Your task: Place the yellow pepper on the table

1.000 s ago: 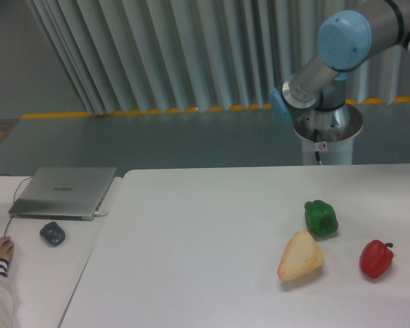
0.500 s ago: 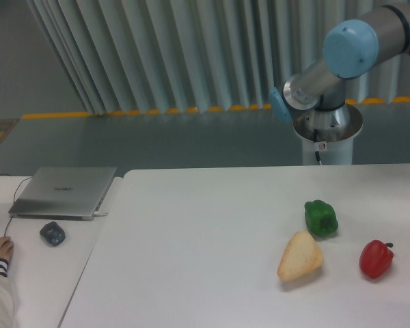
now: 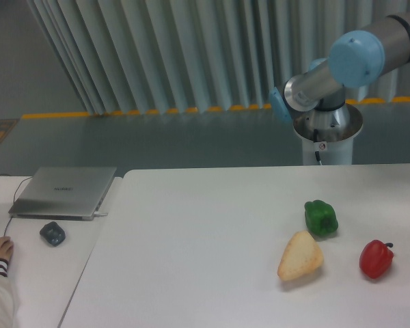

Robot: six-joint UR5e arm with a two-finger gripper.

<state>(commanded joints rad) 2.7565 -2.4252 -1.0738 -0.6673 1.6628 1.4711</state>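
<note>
Looking across the table (image 3: 191,260), no yellow pepper shows; the gripper is out of frame, so its state cannot be told. Any descent risks striking the green pepper (image 3: 321,218), bread lump (image 3: 300,256) or red pepper (image 3: 376,259), clustered at 4 o'clock.

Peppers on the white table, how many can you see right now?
2: a green pepper right of centre, a red pepper nearer the right edge. No yellow one shows; it may be out of frame.
</note>
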